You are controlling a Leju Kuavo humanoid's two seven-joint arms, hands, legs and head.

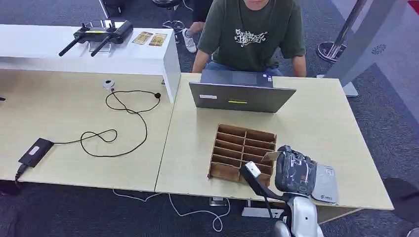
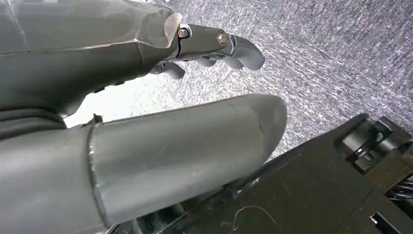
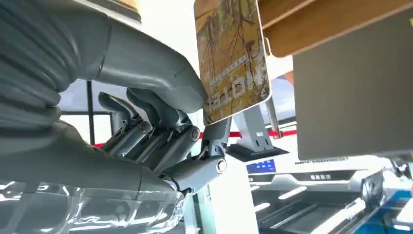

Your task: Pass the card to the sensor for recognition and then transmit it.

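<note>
Pinching only one edge of the card [image 3: 233, 58] between thumb and fingers, the right hand [image 1: 295, 170] holds it over the right edge of the wooden divider tray [image 1: 232, 148], with the grey sensor pad [image 1: 326, 183] just beside the hand at about four o'clock on the table [image 1: 316, 123]. With so little of the card clamped, I judge it could twist or slip out on a quick swing toward the pad, or clip the tray's wall. The left hand [image 2: 214, 46] hangs over carpet, fingers loosely apart, holding nothing.
</note>
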